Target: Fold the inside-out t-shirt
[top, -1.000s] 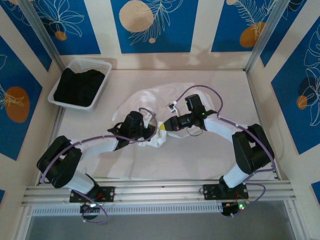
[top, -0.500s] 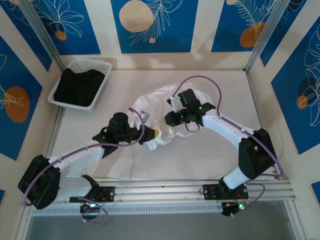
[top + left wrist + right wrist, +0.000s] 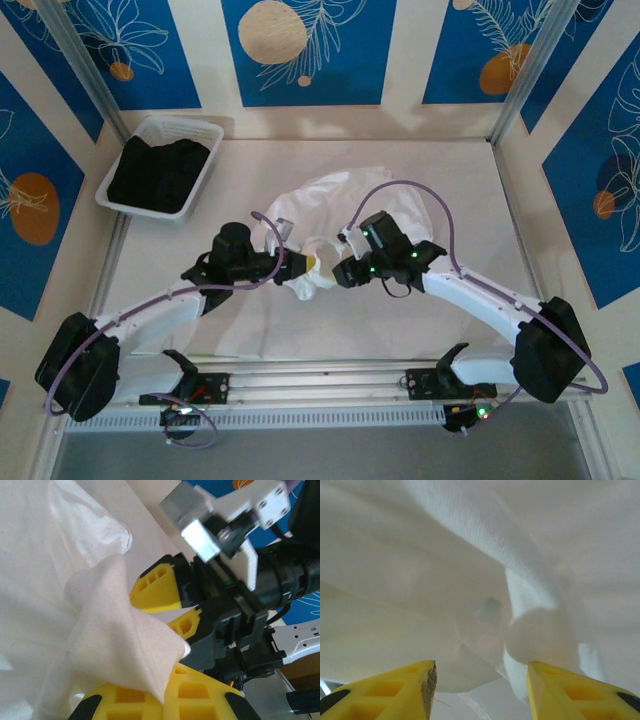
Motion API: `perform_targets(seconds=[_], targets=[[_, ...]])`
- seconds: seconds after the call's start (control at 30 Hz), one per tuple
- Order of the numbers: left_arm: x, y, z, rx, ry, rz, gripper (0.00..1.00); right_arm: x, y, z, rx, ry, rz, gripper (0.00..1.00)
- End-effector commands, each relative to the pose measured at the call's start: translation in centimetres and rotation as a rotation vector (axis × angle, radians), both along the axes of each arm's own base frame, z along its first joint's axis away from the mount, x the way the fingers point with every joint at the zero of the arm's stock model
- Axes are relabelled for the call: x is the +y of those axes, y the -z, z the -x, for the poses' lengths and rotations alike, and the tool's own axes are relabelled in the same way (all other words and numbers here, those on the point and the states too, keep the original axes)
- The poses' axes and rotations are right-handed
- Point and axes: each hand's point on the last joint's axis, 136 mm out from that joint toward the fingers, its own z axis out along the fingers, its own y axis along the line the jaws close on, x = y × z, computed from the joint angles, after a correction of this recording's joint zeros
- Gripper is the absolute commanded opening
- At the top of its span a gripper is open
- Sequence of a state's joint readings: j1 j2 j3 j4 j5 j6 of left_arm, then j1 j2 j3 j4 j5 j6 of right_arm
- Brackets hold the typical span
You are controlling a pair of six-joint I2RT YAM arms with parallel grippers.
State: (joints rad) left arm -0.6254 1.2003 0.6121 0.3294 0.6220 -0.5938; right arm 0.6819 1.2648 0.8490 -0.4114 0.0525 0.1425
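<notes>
Robot lab cell, walled in like a small stage.
A left arm [image 3: 160,305] and a right arm [image 3: 480,295] are bolted to an aluminium rail [image 3: 320,385] at the near edge of a white table [image 3: 450,170], with purple cables [image 3: 400,185] looping off them. Metal posts [image 3: 85,75] frame it, and blue printed panels [image 3: 305,50] (leaves, orange discs) close it in.

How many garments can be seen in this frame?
2: the white t-shirt bunched at the middle of the table, and the black garment in the white basket at the far left. More could lie hidden under it.
</notes>
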Motion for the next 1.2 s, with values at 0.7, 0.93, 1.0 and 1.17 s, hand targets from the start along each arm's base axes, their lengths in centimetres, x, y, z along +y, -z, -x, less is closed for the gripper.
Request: perform_targets(seconds=[0.7,0.93,1.0,1.17], targets=[[1.2,-0.1,-0.2,-0.021,-0.016,0.024,0.0,2.3,-1.1,-4.9,-0.126,0.023,-0.042,0.13],[3.2,1.9,-2.8,0.009,-0.146,-0.04,0.0,2.2,-4.6,-1.5,0.005,-0.055,-0.25,0.0],[3.8,2.5,-3.7,0.02,-0.189,-0.051,0.0,2.5,-5.7,-0.2,0.068,-0.095,-0.334,0.0],[4.6,4.0,-5.3,0.033,-0.255,-0.098,0.0,3.2,-8.0,1.6,0.169,-0.169,-0.486,0.0]])
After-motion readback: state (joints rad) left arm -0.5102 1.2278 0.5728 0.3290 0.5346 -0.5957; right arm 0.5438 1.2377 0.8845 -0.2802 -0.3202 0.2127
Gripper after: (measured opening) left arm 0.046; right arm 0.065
